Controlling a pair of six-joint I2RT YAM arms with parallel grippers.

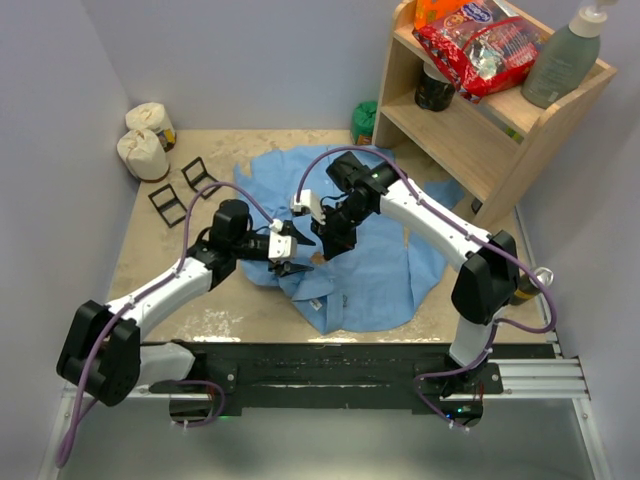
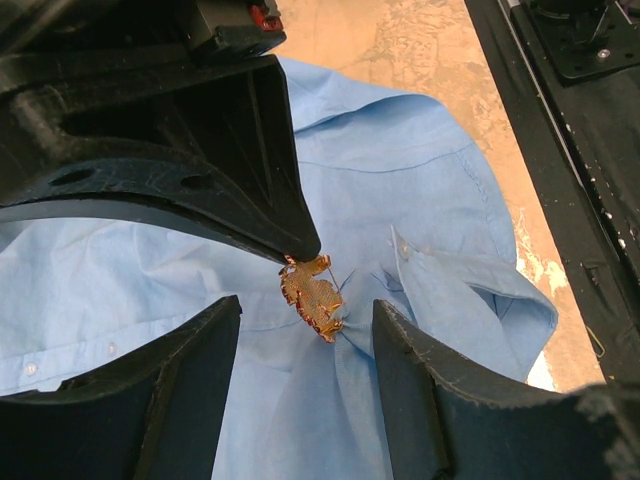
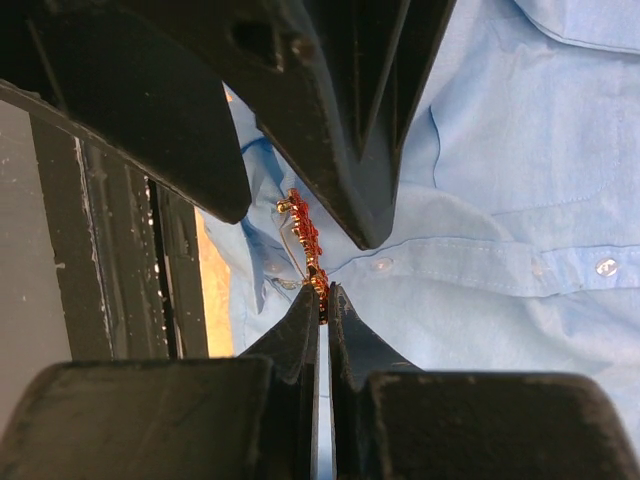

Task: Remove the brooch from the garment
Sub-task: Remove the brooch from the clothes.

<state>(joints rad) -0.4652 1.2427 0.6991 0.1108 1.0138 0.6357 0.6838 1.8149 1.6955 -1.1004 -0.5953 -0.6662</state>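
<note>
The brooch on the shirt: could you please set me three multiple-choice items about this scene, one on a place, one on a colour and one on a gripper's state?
1. Where is the brooch?
A. on the floor
B. on the shirt, between the open jaws of the left gripper
C. inside a box

2. What colour is the shirt?
A. white
B. light blue
C. dark green

3. How does the right gripper stand?
A. wide open
B. out of sight
C. shut on the brooch's end

Answers:
1 B, the left wrist view shows it on the cloth between the spread jaws.
2 B, every view shows light-blue cloth.
3 C, the right wrist view shows its tips pressed together at the brooch.
</note>
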